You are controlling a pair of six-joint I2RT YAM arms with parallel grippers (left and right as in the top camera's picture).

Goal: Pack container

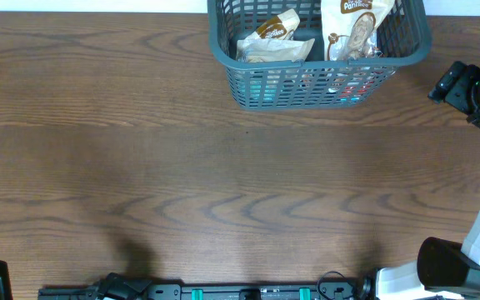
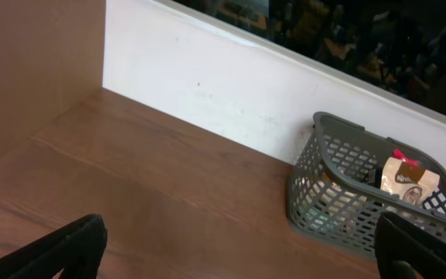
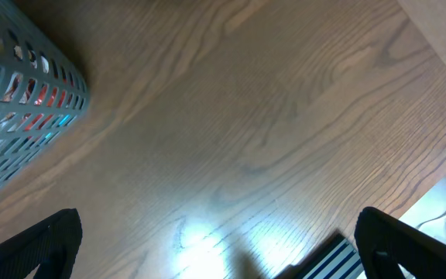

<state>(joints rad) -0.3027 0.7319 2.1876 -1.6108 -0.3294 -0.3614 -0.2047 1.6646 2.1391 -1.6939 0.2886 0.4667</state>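
Although the top edge of the overhead view crops its far part, the large grey-teal rectangular plastic basket with slotted lattice walls clearly stands upright, mouth up, at the far side of the table and right of centre. Its near wall runs left to right, square to the table's front edge. That is its long axis. Inside lie a beige snack packet and, to the right of it, a white printed packet, while red and teal wrappers show through the slots. The left wrist camera sees the basket close to a white backboard, with a wooden side panel to the left. The dark brown wood-grain tabletop spreads wide in front. The left gripper hangs above bare wood, well apart from the basket, with its jaws spread wide and nothing between them. The right gripper is likewise spread wide and grips nothing, with the basket's wall at the left edge of its view.
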